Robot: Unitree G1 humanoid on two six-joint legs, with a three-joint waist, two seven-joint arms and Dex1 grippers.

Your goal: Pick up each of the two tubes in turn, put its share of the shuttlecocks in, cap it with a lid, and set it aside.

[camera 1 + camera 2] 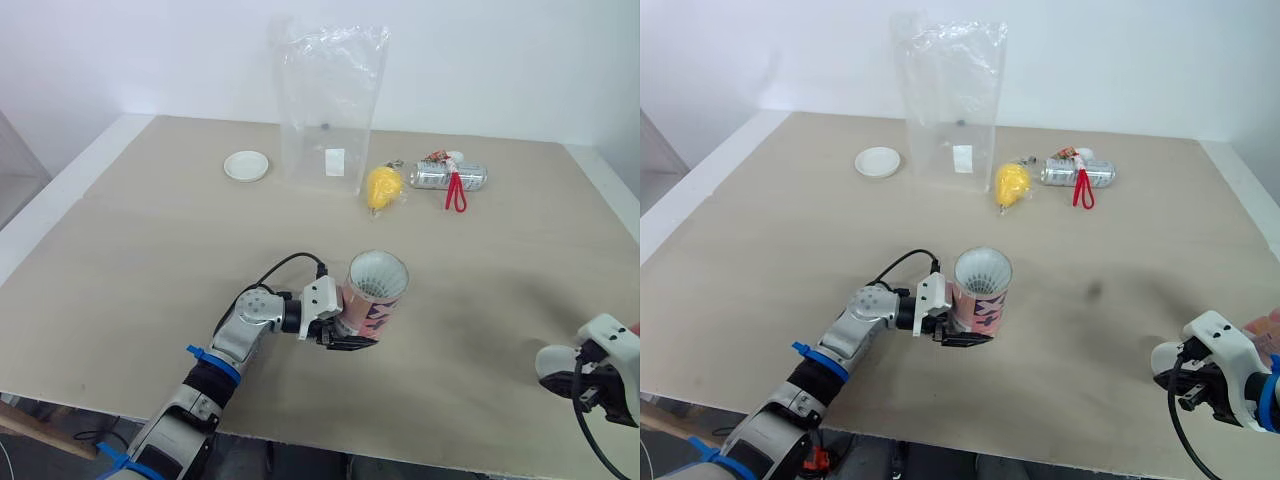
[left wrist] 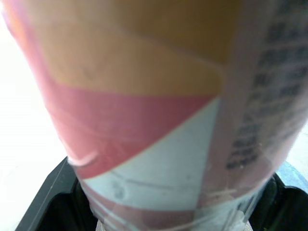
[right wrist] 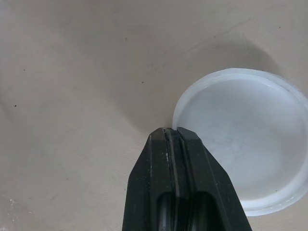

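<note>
gripping the tube [image 1: 374,296] with left tool [image 1: 349,339], right tool [image 3: 173,133] closed beside a lid [image 3: 243,139].

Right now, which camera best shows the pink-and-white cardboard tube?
The left eye view: the whole tube, in the left gripper, with white inside its open mouth. The right eye view matches; the left wrist view, a close stretch of its wall.

The tube [image 2: 154,120] is blurred, its small print unreadable.
</note>
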